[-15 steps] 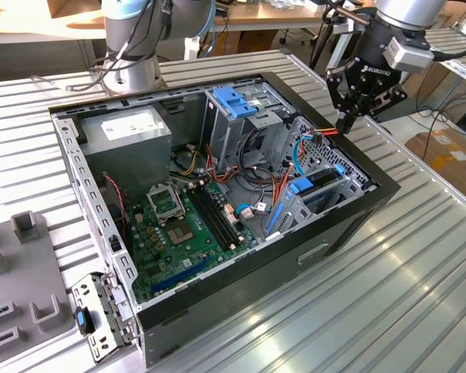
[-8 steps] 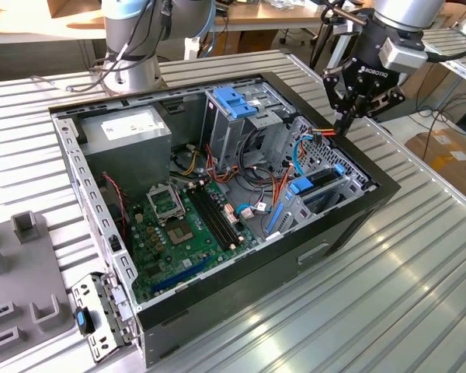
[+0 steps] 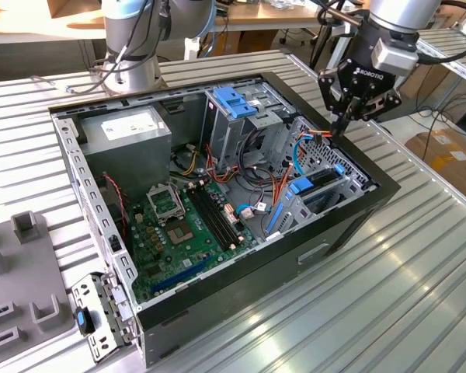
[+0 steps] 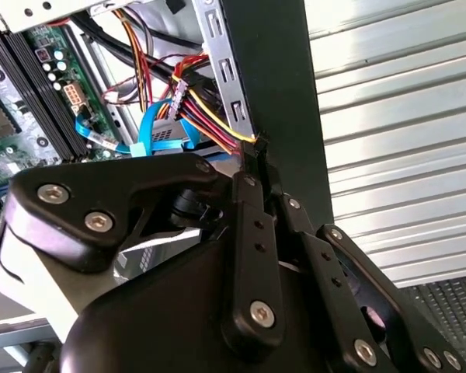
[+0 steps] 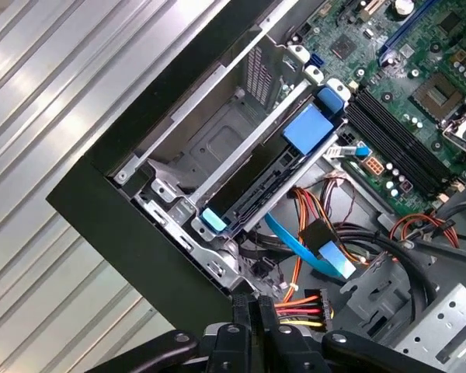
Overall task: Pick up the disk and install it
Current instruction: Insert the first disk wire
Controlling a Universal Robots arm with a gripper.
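On the ribbed silver metal counter (image 3: 419, 264) the open black computer case (image 3: 233, 289) lies on its side, so its inside faces up and the arm can reach in from above. Starting at the exterior view's left, the grey power supply box with a white label (image 3: 128, 132) sits in the far corner. The green motherboard (image 3: 182, 225) covers the floor of the case, and the blue-topped grey metal drive cage (image 3: 237, 109) stands beyond it. Toward the exterior view's right, the disk, a flat drive in a blue plastic side bracket (image 3: 304, 186), lies slotted in the grey bay against the case wall. It looks seated there, its bracket end turned toward the loose cables where a connector could meet it. Just beyond it the black gripper (image 3: 339, 128) points down into the case corner. In the first wrist view its jaws are pressed together on the end of a wire bundle of red, yellow and orange leads (image 5: 291, 305), apparently pinching it at the tip so the leads trail free of the bay.
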